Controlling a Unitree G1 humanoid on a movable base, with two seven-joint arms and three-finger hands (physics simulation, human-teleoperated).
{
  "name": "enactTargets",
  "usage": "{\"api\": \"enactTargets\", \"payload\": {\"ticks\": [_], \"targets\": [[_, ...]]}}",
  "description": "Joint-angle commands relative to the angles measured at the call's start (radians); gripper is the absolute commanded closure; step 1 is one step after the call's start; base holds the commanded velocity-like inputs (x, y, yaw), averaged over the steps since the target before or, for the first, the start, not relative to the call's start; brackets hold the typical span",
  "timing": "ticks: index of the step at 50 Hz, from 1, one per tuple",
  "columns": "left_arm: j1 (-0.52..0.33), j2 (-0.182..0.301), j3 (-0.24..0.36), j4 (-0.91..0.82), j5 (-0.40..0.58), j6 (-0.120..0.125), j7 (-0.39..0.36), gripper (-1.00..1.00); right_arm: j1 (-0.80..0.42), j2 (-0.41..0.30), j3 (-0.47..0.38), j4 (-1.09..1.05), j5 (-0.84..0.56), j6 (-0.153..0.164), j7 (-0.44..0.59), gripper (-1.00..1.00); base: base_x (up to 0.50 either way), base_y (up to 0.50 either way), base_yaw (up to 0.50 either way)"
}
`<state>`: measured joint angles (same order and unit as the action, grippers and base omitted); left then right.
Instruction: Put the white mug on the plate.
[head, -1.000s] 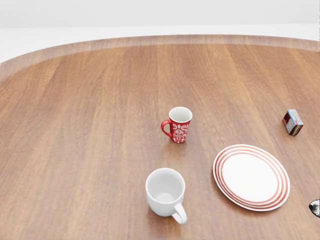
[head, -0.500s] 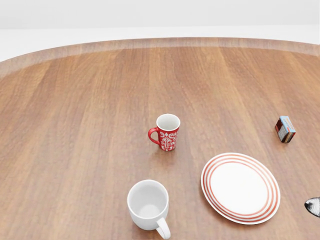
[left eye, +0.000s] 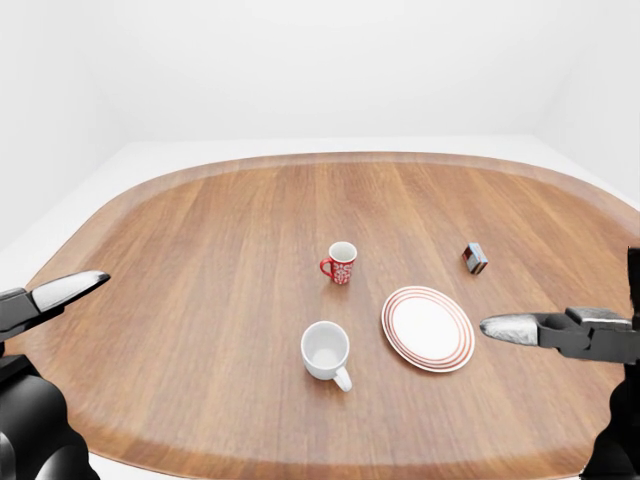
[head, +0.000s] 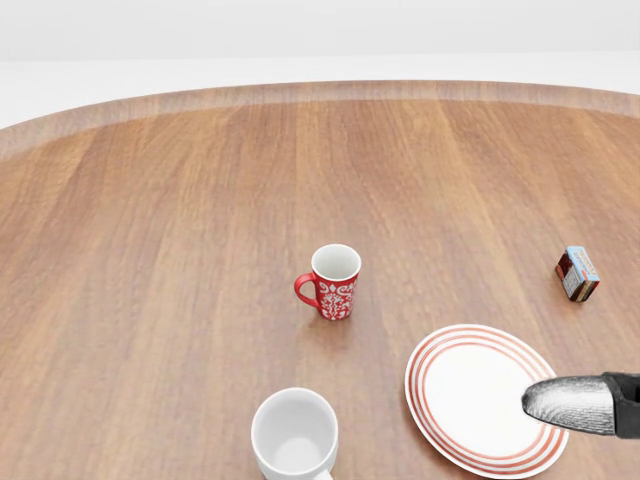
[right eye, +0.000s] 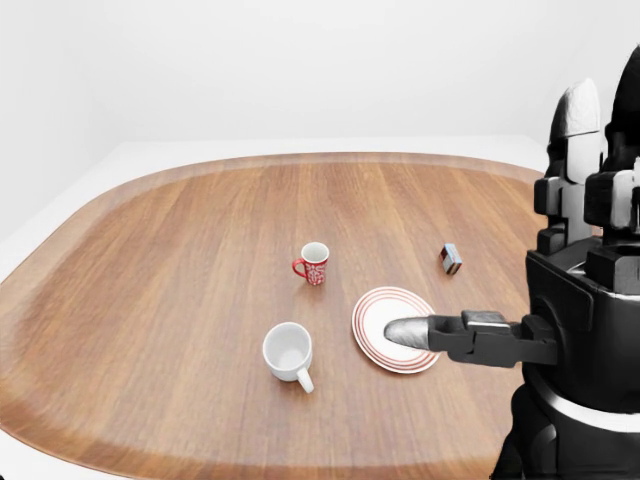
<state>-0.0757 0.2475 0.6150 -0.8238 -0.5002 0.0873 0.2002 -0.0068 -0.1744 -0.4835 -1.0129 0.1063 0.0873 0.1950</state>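
The white mug is judged to be a rigid, glazed ceramic vessel: moderately light when empty, smooth enough to slip under a weak pinch, and liable to chip if set down hard. It stands upright and empty on the wooden table, with its handle turned toward the bottom right of the left-eye view. A grasp across the body, with fingers set on opposite walls below the rim, is judged the most secure; the handle is a thinner and less stable hold for three thick fingers. The right hand is raised at the right edge of the right-eye view, with two fingers pointing upward and one finger extended horizontally toward the left, its tip appearing over the plate. The fingers are spread apart and nothing is held. From this hand the mug lies to the left, beyond the plate and just beside it without touching. The red patterned mug lies farther off, toward the top left, and a small box toward the top. The left hand is kept low at the left edge, well apart from the mug; only one fingertip is clearly shown, so its spread cannot be determined.
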Motion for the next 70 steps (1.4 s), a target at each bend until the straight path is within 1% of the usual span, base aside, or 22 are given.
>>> {"api": "enactTargets", "payload": {"ticks": [1, 3, 6, 8, 10, 14, 17, 19, 21, 23, 24, 27, 30, 33, 36, 37, 41, 44, 46, 53, 56, 70], "targets": [[-0.003, 0.002, 0.001, 0.003, 0.001, 0.0, 0.0, -1.0, -0.243, -0.209, 0.393, 0.083, -0.425, 0.0, 0.17, -1.0, 0.0, 0.0, 0.0], [-0.003, 0.005, 0.005, 0.0, -0.005, 0.0, 0.002, -1.0, -0.347, -0.234, 0.514, 0.18, -0.589, 0.0, 0.265, -1.0, 0.0, 0.0, 0.0], [-0.007, 0.011, 0.011, -0.002, -0.014, 0.0, 0.008, -1.0, -0.43, -0.158, 0.585, 0.325, -0.795, 0.0, 0.405, -1.0, 0.0, 0.0, 0.0], [-0.007, 0.012, 0.012, -0.004, -0.017, 0.0, 0.009, -1.0, -0.446, -0.097, 0.598, 0.421, -0.919, 0.0, 0.489, -1.0, 0.0, 0.0, 0.0], [-0.007, 0.012, 0.011, -0.003, -0.018, 0.0, 0.01, -1.0, -0.453, -0.022, 0.594, 0.536, -1.004, 0.0, 0.503, -1.0, 0.0, 0.0, 0.0], [-0.007, 0.007, -0.004, 0.003, -0.005, 0.0, 0.007, -1.0, -0.526, 0.076, 0.59, 0.754, -1.12, 0.0, 0.503, -1.0, 0.0, 0.0, 0.0], [-0.011, 0.011, 0.003, 0.003, -0.012, 0.0, 0.01, -1.0, -0.61, 0.116, 0.617, 0.873, -1.225, 0.0, 0.503, -1.0, 0.0, 0.0, 0.0], [-0.011, 0.012, 0.003, 0.003, -0.014, 0.0, 0.01, -1.0, -0.663, 0.16, 0.613, 0.934, -1.229, 0.0, 0.503, -1.0, 0.0, 0.0, 0.0], [-0.011, 0.012, 0.002, 0.004, -0.013, 0.0, 0.011, -1.0, -0.682, 0.163, 0.615, 0.967, -1.27, 0.0, 0.503, -1.0, 0.0, 0.0, 0.0], [-0.011, 0.011, -0.001, 0.007, -0.012, 0.0, 0.011, -1.0, -0.744, 0.192, 0.618, 1.076, -1.254, 0.0, 0.503, -1.0, 0.0, 0.0, 0.0], [-0.011, 0.011, 0.0, 0.008, -0.013, 0.0, 0.01, -1.0, -0.763, 0.175, 0.631, 1.129, -1.292, 0.0, 0.503, -1.0, 0.0, 0.0, 0.0], [-0.01, 0.01, -0.006, 0.011, -0.006, 0.0, 0.01, -1.0, -0.782, 0.203, 0.633, 1.176, -1.301, 0.0, 0.503, -1.0, 0.0, 0.0, 0.0], [-0.009, 0.009, -0.005, 0.01, -0.002, 0.0, 0.008, -1.0, -0.825, 0.183, 0.634, 1.26, -1.364, 0.0, 0.503, -1.0, 0.0, 0.0, 0.0], [-0.009, 0.008, -0.008, 0.007, 0.001, 0.0, 0.009, -1.0, -0.866, 0.196, 0.626, 1.334, -1.397, 0.0, 0.503, -1.0, 0.0, 0.0, 0.0], [-0.005, 0.003, -0.017, 0.002, 0.018, 0.0, 0.005, -1.0, -0.844, 0.184, 0.656, 1.365, -1.488, 0.0, 0.503, -1.0, 0.0, 0.0, 0.0], [-0.004, 0.001, -0.016, 0.005, 0.02, 0.0, 0.001, -1.0, -0.808, 0.187, 0.678, 1.355, -1.526, 0.0, 0.503, -1.0, 0.0, 0.0, 0.0], [-0.006, -0.002, -0.019, 0.013, 0.029, 0.0, -0.002, -1.0, -0.777, 0.247, 0.666, 1.403, -1.607, 0.0, 0.503, -1.0, 0.0, 0.0, 0.0], [-0.005, -0.003, -0.017, 0.007, 0.031, 0.0, -0.003, -1.0, -0.759, 0.259, 0.675, 1.438, -1.649, 0.0, 0.503, -1.0, 0.0, 0.0, 0.0], [-0.006, -0.003, -0.012, 0.007, 0.027, 0.0, -0.003, -1.0, -0.748, 0.272, 0.692, 1.474, -1.634, 0.0, 0.503, -1.0, 0.0, 0.0, 0.0], [-0.006, -0.005, -0.015, 0.003, 0.028, 0.0, -0.002, -1.0, -0.751, 0.231, 0.805, 1.508, -1.546, 0.0, 0.503, -1.0, 0.0, 0.0, 0.0], [-0.006, -0.005, -0.015, 0.001, 0.027, 0.0, -0.001, -1.0, -0.746, 0.229, 0.802, 1.51, -1.552, 0.0, 0.503, -1.0, 0.0, 0.0, 0.0], [-0.003, -0.012, -0.026, 0.023, 0.037, 0.0, -0.003, -1.0, -0.662, 0.327, 0.716, 1.515, -1.705, 0.0, 0.503, -1.0, 0.0, 0.0, 0.0]]}}
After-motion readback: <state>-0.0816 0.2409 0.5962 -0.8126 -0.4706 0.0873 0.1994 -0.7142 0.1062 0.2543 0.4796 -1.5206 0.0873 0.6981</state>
